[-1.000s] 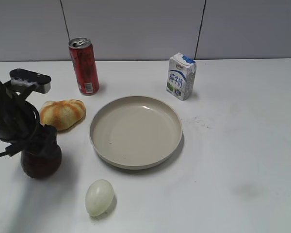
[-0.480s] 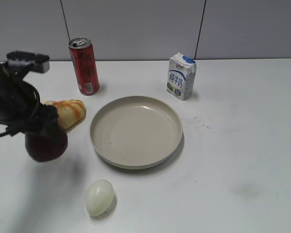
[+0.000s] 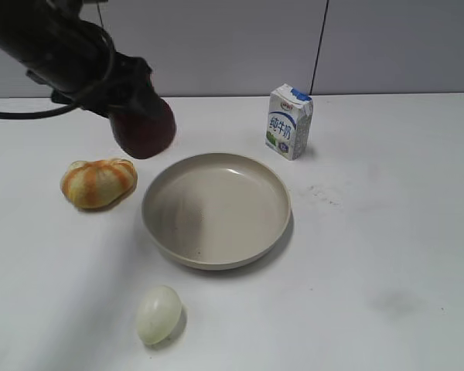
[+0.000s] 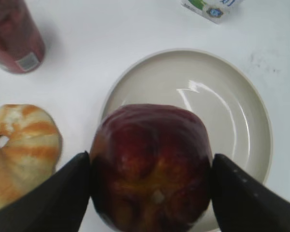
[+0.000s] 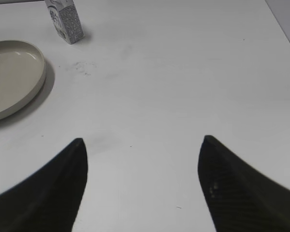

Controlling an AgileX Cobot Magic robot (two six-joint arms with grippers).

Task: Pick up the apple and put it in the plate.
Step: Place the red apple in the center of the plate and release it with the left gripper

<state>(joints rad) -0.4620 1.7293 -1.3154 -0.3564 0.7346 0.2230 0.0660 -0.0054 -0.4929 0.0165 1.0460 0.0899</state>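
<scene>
My left gripper (image 3: 139, 116) is shut on the dark maroon apple (image 3: 145, 131) and holds it in the air above the table, just off the far-left rim of the beige plate (image 3: 274, 182). In the left wrist view the apple (image 4: 150, 159) sits between the two black fingers (image 4: 58, 193), over the near-left part of the plate (image 4: 222, 111). My right gripper (image 5: 142, 145) is open and empty above bare table; it does not show in the exterior view. The plate's edge (image 5: 36, 63) shows at the left of the right wrist view.
An orange-striped bread roll (image 3: 98, 182) lies left of the plate. A pale egg (image 3: 158, 314) lies in front of it. A milk carton (image 3: 288, 121) stands behind the plate at the right. A red can (image 4: 12, 36) shows only in the left wrist view.
My left gripper has lifted the apple off the table at the near left and carried it up and to the right, toward the plate. The arm now hides the red can in the exterior view.
</scene>
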